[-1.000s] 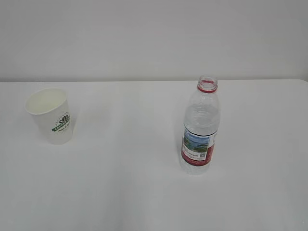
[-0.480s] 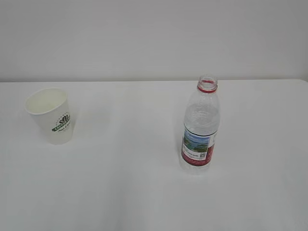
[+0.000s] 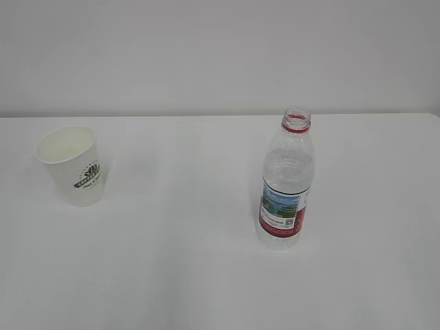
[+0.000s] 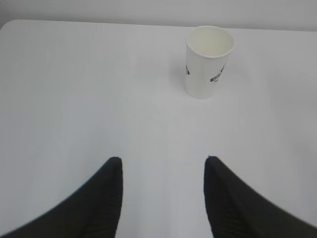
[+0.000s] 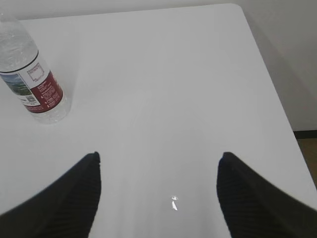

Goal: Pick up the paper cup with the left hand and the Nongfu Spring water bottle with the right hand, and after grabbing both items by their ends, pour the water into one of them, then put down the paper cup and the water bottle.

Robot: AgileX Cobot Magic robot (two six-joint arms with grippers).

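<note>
The white paper cup (image 3: 72,165) with a green logo stands upright on the left of the table; in the left wrist view the paper cup (image 4: 208,62) is far ahead and a little right of my left gripper (image 4: 162,161), which is open and empty. The Nongfu Spring water bottle (image 3: 287,182), clear, uncapped, with a red neck ring, stands upright right of centre. In the right wrist view the bottle (image 5: 29,74) is ahead at the far left of my open, empty right gripper (image 5: 158,156). Neither arm shows in the exterior view. Whether there is water in the bottle I cannot tell.
The white table (image 3: 185,261) carries only the cup and bottle. Its right edge and rounded far corner (image 5: 237,10) show in the right wrist view, with floor beyond. A plain wall stands behind the table.
</note>
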